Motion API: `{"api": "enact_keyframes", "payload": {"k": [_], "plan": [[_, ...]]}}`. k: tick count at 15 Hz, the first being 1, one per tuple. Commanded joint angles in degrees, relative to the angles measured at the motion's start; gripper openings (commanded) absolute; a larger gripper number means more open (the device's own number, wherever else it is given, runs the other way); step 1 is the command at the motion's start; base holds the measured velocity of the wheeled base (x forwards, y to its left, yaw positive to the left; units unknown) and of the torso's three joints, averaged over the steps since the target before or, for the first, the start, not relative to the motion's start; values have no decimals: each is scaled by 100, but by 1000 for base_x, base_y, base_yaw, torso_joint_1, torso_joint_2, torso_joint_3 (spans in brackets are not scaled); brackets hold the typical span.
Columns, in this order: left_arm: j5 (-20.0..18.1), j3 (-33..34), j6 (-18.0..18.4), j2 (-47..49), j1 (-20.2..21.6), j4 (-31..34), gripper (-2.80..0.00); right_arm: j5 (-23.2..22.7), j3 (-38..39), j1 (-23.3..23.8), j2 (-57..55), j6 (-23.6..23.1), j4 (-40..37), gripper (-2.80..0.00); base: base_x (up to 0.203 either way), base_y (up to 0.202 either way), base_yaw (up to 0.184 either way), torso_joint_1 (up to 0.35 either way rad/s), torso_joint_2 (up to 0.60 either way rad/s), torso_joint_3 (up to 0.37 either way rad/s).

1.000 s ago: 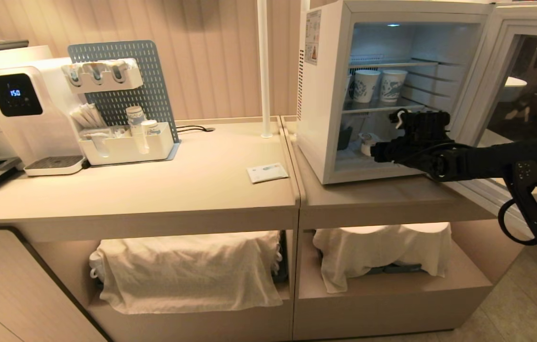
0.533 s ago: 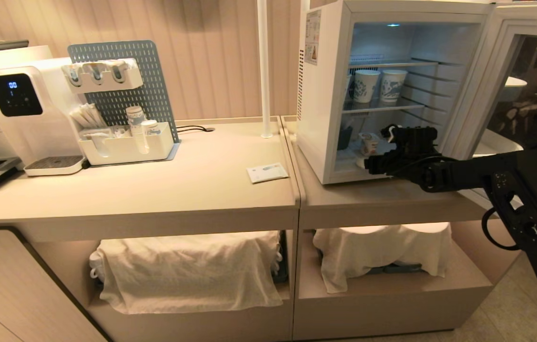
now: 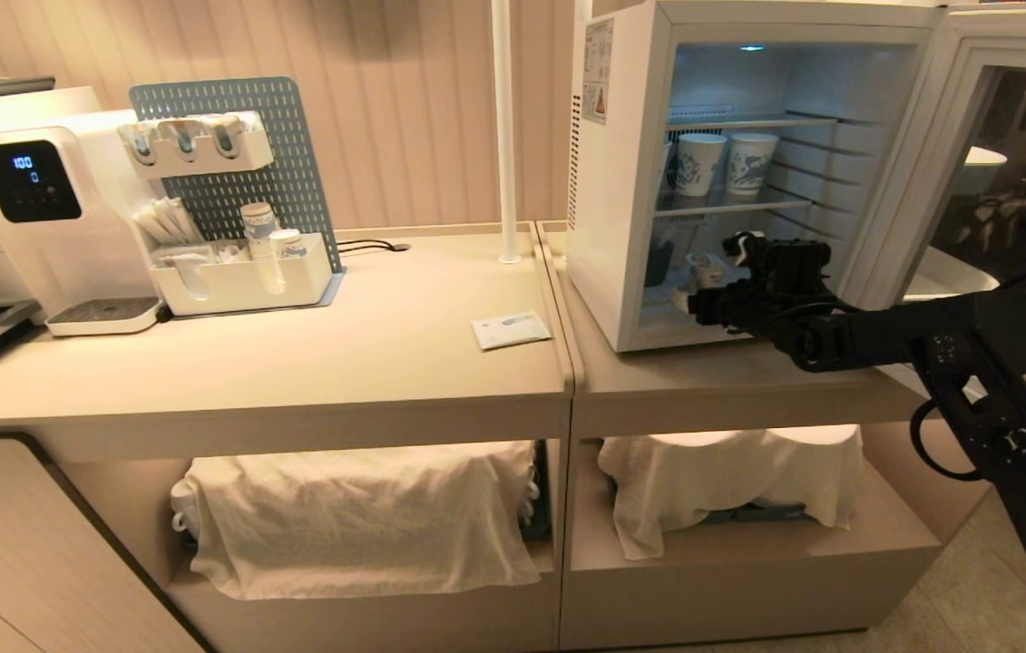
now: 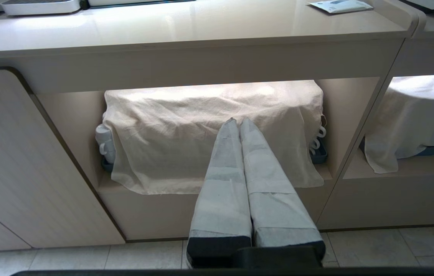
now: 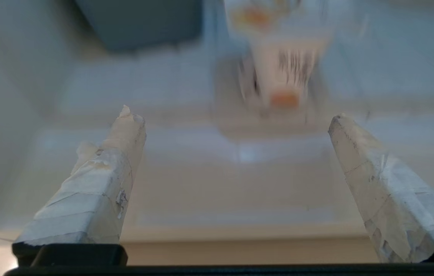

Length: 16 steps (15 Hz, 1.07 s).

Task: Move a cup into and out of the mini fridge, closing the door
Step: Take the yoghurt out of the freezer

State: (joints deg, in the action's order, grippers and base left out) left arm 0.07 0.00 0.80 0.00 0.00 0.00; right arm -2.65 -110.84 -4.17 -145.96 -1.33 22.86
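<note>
From up top we've got our right gripper at the mouth of the open white boxy mini fridge, while its wrist cam shows jaws spread wide, empty, the small white orange-marked yogurt cup on the fridge floor just beyond, and our left gripper is pressed together below the counter.

mini fridge: white, black side vent slots, orange triangle sticker
cup: white, orange marks, dark barcode stripes
paper cups: white with blue patterns
pegboard: grey-blue, perforated
water dispenser: white, black screen, blue digits
cloths: cream
right gripper: fingers taped white, black base
</note>
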Motion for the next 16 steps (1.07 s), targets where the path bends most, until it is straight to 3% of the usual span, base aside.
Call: {"api": "enact_keyframes", "payload": {"k": [1,16], "plan": [[1,0,2,3,0,0,-280,-7,1,-13,168,-14,41,0,0,0,0,0,0,0],[1,0,-1,0,0,0,-280,-26,1,47,120,-214,416,0,0,0,0,0,0,0]]}}
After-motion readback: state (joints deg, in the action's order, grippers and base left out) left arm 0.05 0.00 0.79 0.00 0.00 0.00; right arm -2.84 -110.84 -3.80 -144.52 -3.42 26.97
